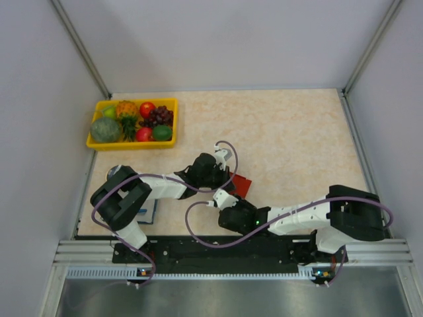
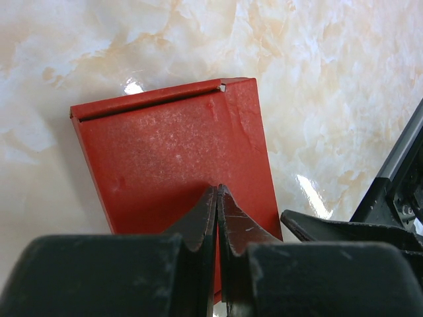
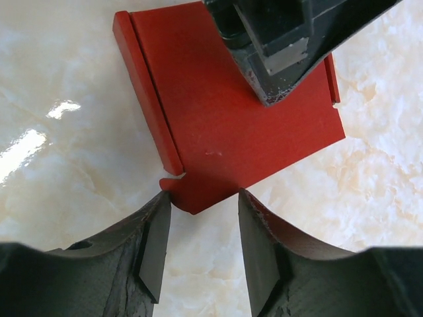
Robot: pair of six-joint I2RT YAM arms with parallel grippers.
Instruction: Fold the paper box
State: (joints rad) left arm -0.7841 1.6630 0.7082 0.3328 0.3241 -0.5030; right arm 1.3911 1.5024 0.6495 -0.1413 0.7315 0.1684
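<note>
The paper box is a flat red card lying on the marble table between my two arms. In the left wrist view the paper box has a folded strip along its far edge. My left gripper is shut, its tips resting down on the card; the right wrist view shows the left gripper pressing on the paper box. My right gripper is open, its fingers straddling the card's near corner tab, the left one touching it. From above, the left gripper and the right gripper meet at the card.
A yellow tray of fruit stands at the table's far left. A blue notebook lies partly under the left arm near the front edge. Grey walls close in the table on three sides.
</note>
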